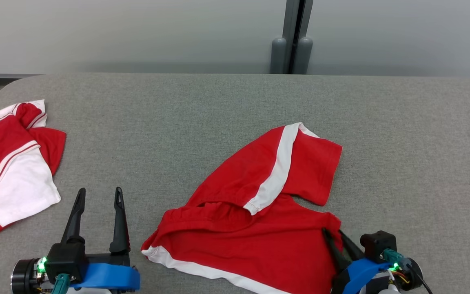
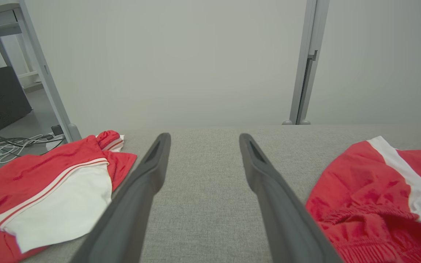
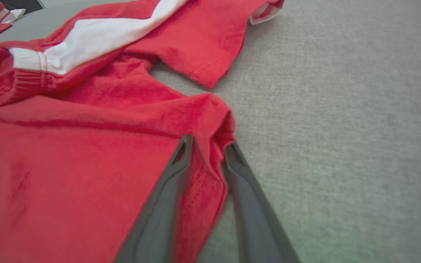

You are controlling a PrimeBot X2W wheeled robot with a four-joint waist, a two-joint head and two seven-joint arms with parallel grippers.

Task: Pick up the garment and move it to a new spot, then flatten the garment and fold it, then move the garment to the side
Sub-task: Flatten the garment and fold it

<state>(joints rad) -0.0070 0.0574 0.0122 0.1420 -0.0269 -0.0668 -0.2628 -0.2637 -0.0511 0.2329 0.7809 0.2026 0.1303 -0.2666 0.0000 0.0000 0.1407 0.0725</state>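
1. Two red-and-white garments lie on a grey table (image 1: 202,102). The task's garment (image 1: 259,232), crumpled red shorts with white side stripes, sits toward 5 o'clock in the head view. A second garment (image 1: 10,163) lies at 9 o'clock, well apart from it.
2. The right gripper (image 1: 333,232), at the 4 o'clock corner, has its two fingers drawn narrow on either side of a raised ridge of cloth at the garment's 3 o'clock edge. Cloth fills the gap and touches both fingers, but I cannot tell whether the pinch is firm yet.
3. The left gripper (image 1: 100,192), at 7 o'clock, has its fingers spread wide and holds nothing. It points toward 12 o'clock over bare table between the two garments.
4. The step in hand looks like taking hold to drag the edge and spread the garment. It would go best if the fingers close fully on the ridge, catching every layer, before any pull.
5. A straight, slow pull should stop the thin edge slipping free. The leg folded over toward 1 o'clock will likely trail, so the drag should stay clear of the 9 o'clock garment.
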